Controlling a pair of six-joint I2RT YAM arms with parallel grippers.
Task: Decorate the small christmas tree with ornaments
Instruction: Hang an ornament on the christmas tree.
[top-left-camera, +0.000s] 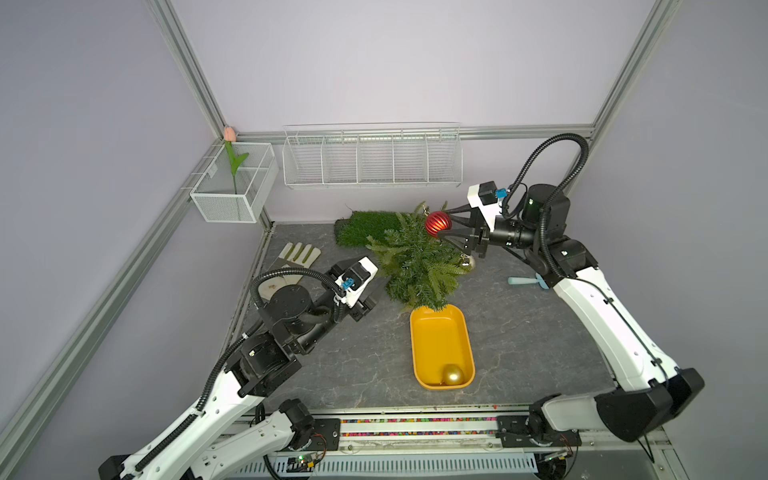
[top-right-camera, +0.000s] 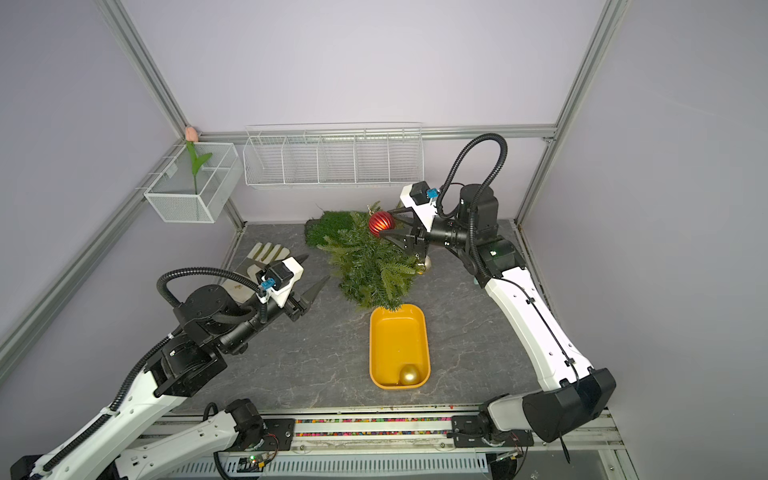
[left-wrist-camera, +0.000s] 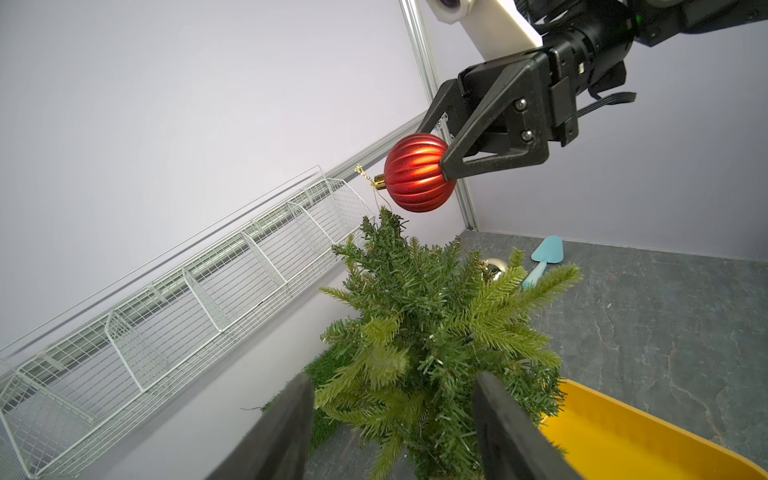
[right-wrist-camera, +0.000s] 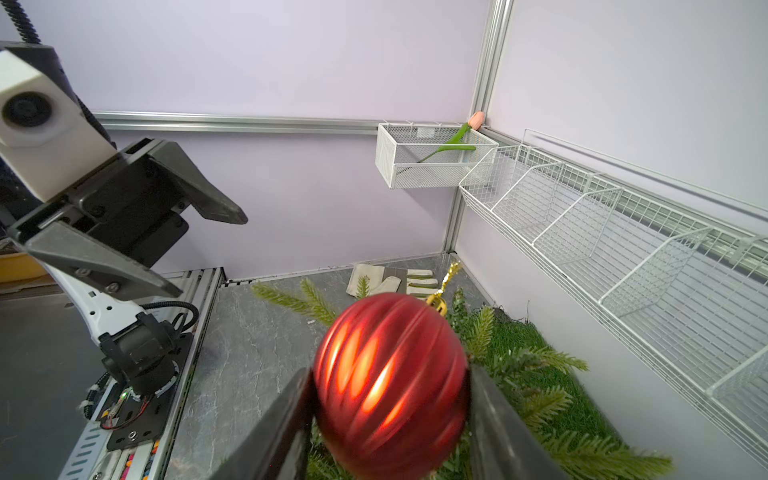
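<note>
Bordering the small christmas tree (top-left-camera: 419, 262): turf mat (top-left-camera: 365, 226), yellow tray (top-left-camera: 440, 336).

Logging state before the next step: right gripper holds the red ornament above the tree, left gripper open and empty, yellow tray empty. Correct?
Not quite. The yellow tray isn't empty: a gold ornament lies at one end, as both top views show. The rest holds: right gripper holds the red ornament above the small christmas tree, left gripper open and empty.
</note>
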